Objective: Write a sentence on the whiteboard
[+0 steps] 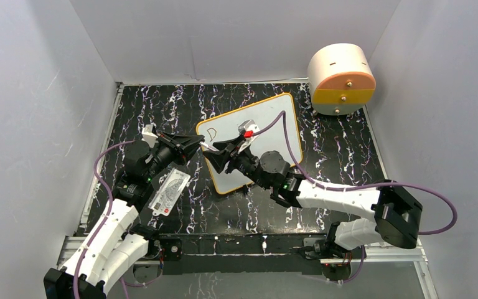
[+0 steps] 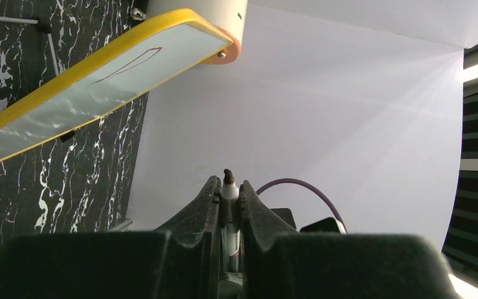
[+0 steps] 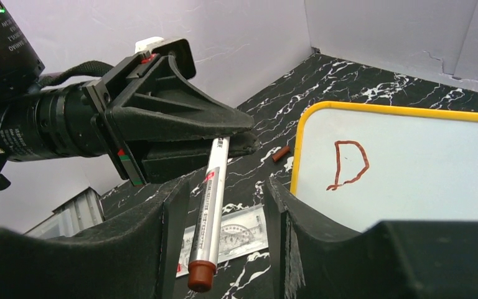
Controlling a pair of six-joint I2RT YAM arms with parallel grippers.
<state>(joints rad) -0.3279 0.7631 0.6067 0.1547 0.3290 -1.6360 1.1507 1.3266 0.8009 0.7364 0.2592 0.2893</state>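
The left gripper [image 2: 229, 185] was clenched on a marker pen [image 3: 210, 205], which slanted down out of its fingertips with a reddish-brown end lowest. The right gripper [image 3: 224, 187] stood released, one finger on either side of the pen's barrel. A gap showed on one side, and contact on the other side could not be judged.

The whiteboard [image 3: 423, 168] lay askew on the black marbled table [image 1: 348, 149], lower than both grippers. Of the sentence [image 3: 348, 165] only a reddish-brown capital D could be seen, near the board's yellow-framed corner. A faint dark speck at the picture's right edge was too small to read. The right wrist view cut the board off at the right, and its own finger covered the lower part. In the overhead view the two grippers and a purple cable [image 1: 348, 185] covered part of the board, and the writing could hardly be made out there. The left wrist view caught the board edge-on, cut off at the left, with one thin stroke showing.

A small reddish-brown stub [image 3: 280, 154] lay on the table just beside the board's frame, too small to identify. A printed white card [image 1: 169, 192] lay near the left arm, its print illegible. A white and orange cylinder [image 1: 341, 78] stood at the far right corner.
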